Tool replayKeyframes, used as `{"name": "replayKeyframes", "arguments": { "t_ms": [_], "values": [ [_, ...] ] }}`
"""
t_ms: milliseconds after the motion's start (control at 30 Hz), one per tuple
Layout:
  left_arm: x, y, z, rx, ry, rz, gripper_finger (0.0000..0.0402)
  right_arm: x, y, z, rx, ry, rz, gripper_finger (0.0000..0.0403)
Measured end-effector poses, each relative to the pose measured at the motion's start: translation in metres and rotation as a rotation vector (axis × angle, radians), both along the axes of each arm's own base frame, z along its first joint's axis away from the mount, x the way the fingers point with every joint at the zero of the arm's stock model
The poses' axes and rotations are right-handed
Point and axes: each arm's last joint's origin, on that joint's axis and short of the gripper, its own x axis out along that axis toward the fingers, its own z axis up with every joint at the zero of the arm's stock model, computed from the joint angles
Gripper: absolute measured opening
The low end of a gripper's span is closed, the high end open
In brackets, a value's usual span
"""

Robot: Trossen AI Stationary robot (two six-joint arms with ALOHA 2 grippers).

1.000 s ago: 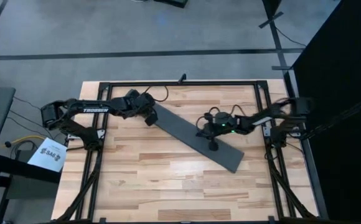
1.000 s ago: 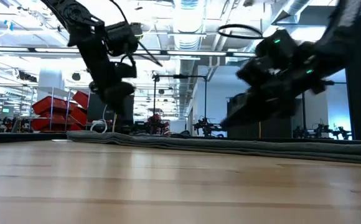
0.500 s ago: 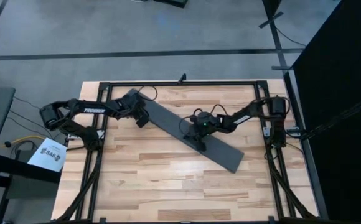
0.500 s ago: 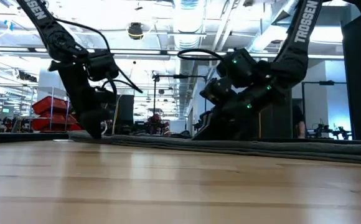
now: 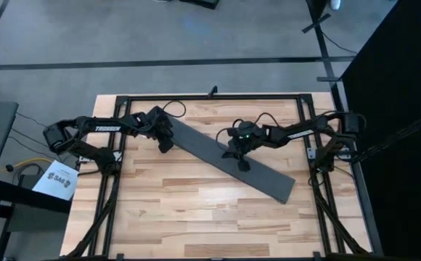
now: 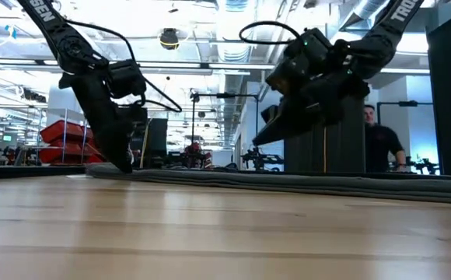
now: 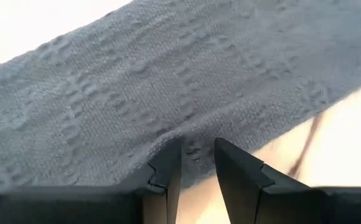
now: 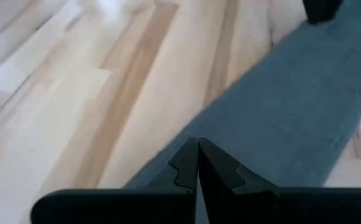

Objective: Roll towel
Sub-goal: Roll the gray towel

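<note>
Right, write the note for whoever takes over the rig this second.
Left claw: down at the far-left end of the towel, fingers slightly apart with a fold of cloth between them.
Right claw: fingers closed, empty, lifted above the towel's middle near its edge.
Towel: lying flat as a long folded strip, diagonal across the table, far-left to near-right.
Done: strip is laid out.
Left: no roll is started; all the rolling is still to do, probably from the left claw's end.

grey floor | red bins | ceiling lights
</note>
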Motion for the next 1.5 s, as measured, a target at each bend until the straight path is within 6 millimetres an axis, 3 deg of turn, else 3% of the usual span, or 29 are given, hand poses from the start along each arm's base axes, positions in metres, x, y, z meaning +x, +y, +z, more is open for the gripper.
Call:
{"name": "replayKeyframes", "arguments": {
  "t_ms": [133, 233, 433, 567, 800, 1067, 1300, 1500],
  "values": [
    [0.002, 0.000, 0.007, 0.004, -0.047, 0.007, 0.0082, -0.002, -0.001, -0.016, 0.016, 0.062, -0.010, 0.0000],
    [0.007, 0.002, 0.027, 0.067, -0.132, -0.007, 0.0082, -0.005, -0.002, -0.021, 0.016, 0.082, -0.011, 0.0000],
    [0.034, 0.005, 0.092, 0.445, -0.633, -0.185, 0.0082, -0.019, -0.021, 0.013, -0.095, -0.062, -0.087, 0.0000],
    [0.045, 0.002, 0.116, 0.590, -0.895, -0.332, 0.0082, -0.034, -0.040, 0.036, -0.147, -0.143, -0.154, 0.0000],
    [0.051, 0.007, 0.117, 0.684, -0.981, -0.337, 0.0082, -0.070, -0.067, 0.025, -0.145, 0.023, -0.255, 0.0000],
    [0.061, 0.020, 0.091, 0.664, -0.871, -0.286, 0.0082, -0.088, -0.088, 0.019, -0.184, 0.095, -0.295, 0.0000],
    [0.060, 0.036, 0.104, 0.669, -0.895, -0.184, 0.0082, -0.088, -0.086, 0.018, -0.084, 0.127, -0.354, 0.0000],
    [0.066, 0.040, 0.116, 0.697, -0.890, -0.201, 0.0082, -0.083, -0.072, 0.032, 0.051, 0.357, -0.317, 0.0000]
  ]
}}
